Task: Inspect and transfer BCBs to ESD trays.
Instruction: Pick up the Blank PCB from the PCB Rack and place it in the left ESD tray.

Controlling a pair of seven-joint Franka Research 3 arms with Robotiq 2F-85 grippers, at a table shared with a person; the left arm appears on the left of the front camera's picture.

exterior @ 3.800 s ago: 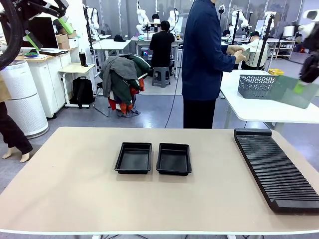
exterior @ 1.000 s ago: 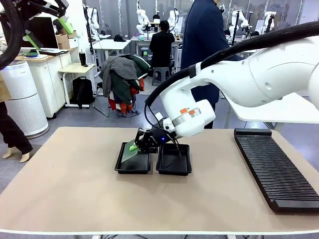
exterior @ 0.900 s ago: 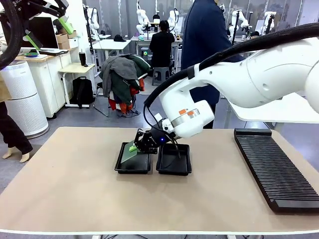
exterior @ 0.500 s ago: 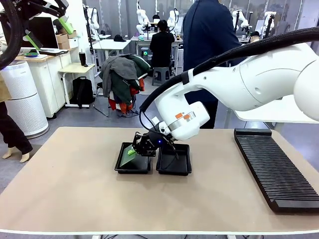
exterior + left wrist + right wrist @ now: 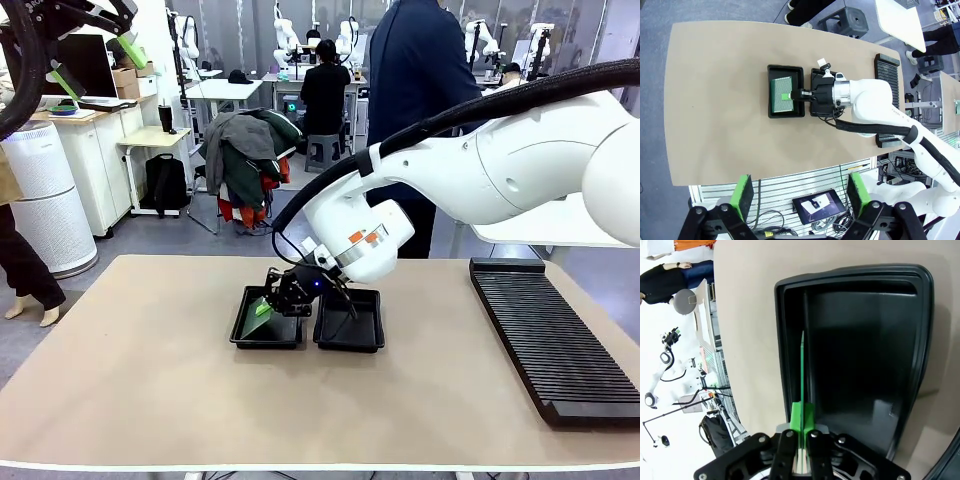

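Front view, BCB (image 5: pixel 254 311) lower, into left tray (image 5: pixel 265 344)

Our white right arm (image 5: pixel 520 170) reaches across the table's (image 5: pixel 120 400) middle, wrist low. Its black two-finger right gripper (image 5: pixel 270 303) has green pads (image 5: pixel 802 416) pinched on a thin green circuit board (image 5: pixel 802 365). Our left gripper (image 5: pixel 800 192) hangs high above, jaws wide apart.
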